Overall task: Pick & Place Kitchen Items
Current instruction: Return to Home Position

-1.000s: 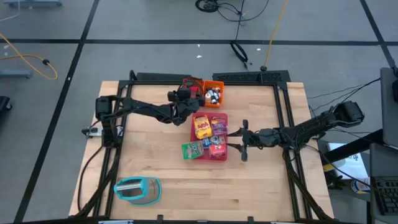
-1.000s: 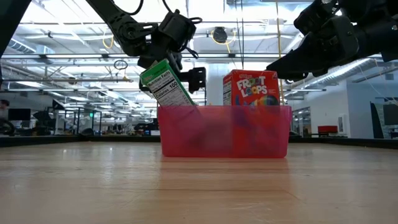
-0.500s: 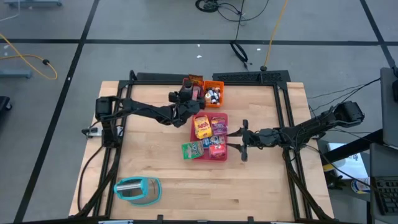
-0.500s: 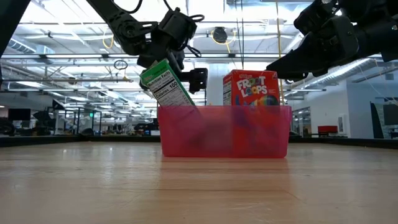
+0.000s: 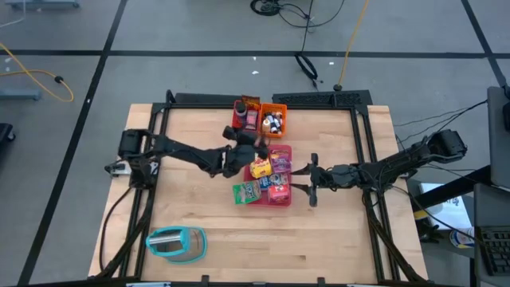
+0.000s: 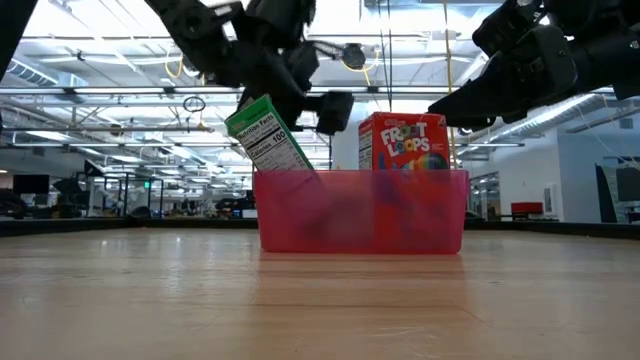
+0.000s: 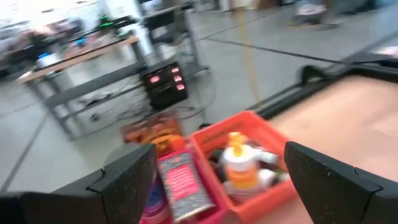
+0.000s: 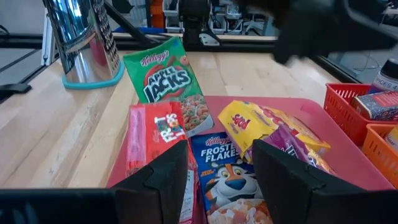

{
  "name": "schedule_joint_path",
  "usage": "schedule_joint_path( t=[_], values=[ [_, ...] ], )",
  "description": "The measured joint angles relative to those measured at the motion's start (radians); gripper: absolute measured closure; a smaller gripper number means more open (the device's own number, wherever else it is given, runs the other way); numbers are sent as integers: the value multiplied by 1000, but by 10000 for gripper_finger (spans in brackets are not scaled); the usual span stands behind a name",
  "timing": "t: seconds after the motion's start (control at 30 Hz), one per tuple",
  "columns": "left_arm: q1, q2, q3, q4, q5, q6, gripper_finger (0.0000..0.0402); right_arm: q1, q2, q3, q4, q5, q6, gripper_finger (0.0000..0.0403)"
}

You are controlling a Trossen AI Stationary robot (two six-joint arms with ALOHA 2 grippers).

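A pink tray (image 5: 285, 151) at mid-table holds kitchen items: a yellow packet (image 5: 260, 167), a blue Frosted Flakes box (image 8: 217, 168) and a red Froot Loops box (image 6: 403, 145). A green Apple Jacks box (image 6: 265, 135) leans tilted over the tray's near left wall. My left gripper (image 5: 249, 142) hangs open and empty over the tray's far left corner. It faces the red bin (image 7: 180, 186) and the orange bin (image 7: 249, 155) with small bottles. My right gripper (image 8: 227, 180) is open above the tray's right edge, clear of the boxes.
The red bin (image 5: 245, 115) and the orange bin (image 5: 273, 119) stand at the table's far edge. A shiny metal appliance on a teal base (image 5: 177, 243) sits at the near left. Black frame rails (image 5: 362, 143) run along the table's sides. Bare wood lies in front.
My left gripper has swung away from the bins, toward the table's right and near side, and now hangs over the tray's far left corner. It has rolled about its own axis and stayed open. The boxes have not moved.
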Motion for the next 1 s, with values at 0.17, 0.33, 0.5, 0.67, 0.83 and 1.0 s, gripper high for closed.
schedule_joint_path(
  t=[0.17,0.33,0.5,0.67,0.83,1.0],
  values=[
    [-68,-111,0,-84,128,107,50,0,-33,0,3,0,0,232],
    [-92,-261,0,-371,319,71,50,0,-129,-1,-86,4,-20,241],
    [-120,-374,-77,-476,402,36,50,0,-273,-1,-253,7,-19,257],
    [-162,-528,-280,-369,427,1,50,0,-433,-29,-367,58,-16,267],
    [-202,-689,-482,-266,620,79,50,0,-622,-138,-369,53,-24,268],
    [-219,-867,-647,-158,701,97,50,0,-812,-247,-373,52,-19,268]
  ],
)
